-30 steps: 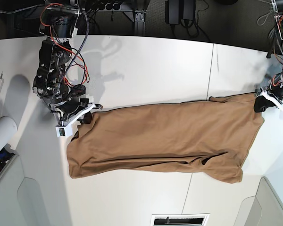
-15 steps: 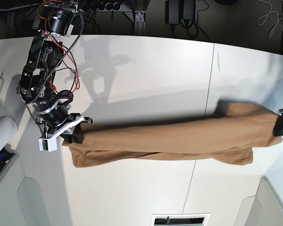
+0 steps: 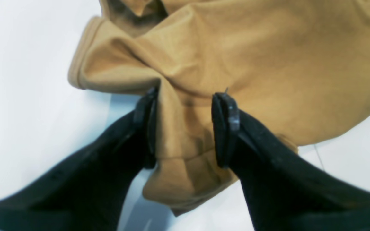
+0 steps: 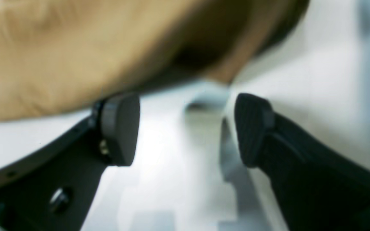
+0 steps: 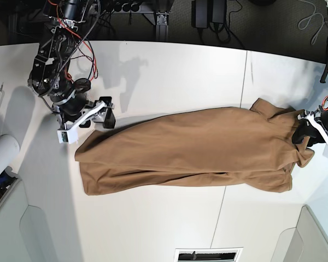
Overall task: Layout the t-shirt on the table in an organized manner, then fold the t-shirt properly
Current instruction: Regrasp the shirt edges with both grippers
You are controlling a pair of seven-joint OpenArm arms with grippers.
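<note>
Looking across the base view, I have the t-shirt (image 5: 191, 150) lying stretched long and narrow over the white table (image 5: 169, 76), folded lengthwise on itself, with one end by each arm. That spread makes sense to me: holding a garment by its two ends draws it into a band that can be laid down flat for the layout step.

On my right arm, the right gripper (image 4: 185, 130) has its fingers (image 4: 120, 128) standing wide apart with nothing between them; the cloth hangs as a blur above and beyond the pads, clear of both. In the base view that gripper sits just off the shirt's end, so I judge this end is lying free on the table.

On my left arm, the left gripper (image 3: 185, 128) has its fingers (image 3: 225, 128) parted too, but a bunched ridge of fabric sits between them. One pad touches the cloth; whether the other does I cannot tell. I read no real grip here, only cloth that has not slid out. The shirt is crumpled around this spot, with a hemmed edge curling off to one side.

My judgement is that layout is only partly done: the band is wrinkled along its lower edge and the left end needs smoothing before any fold.
</note>
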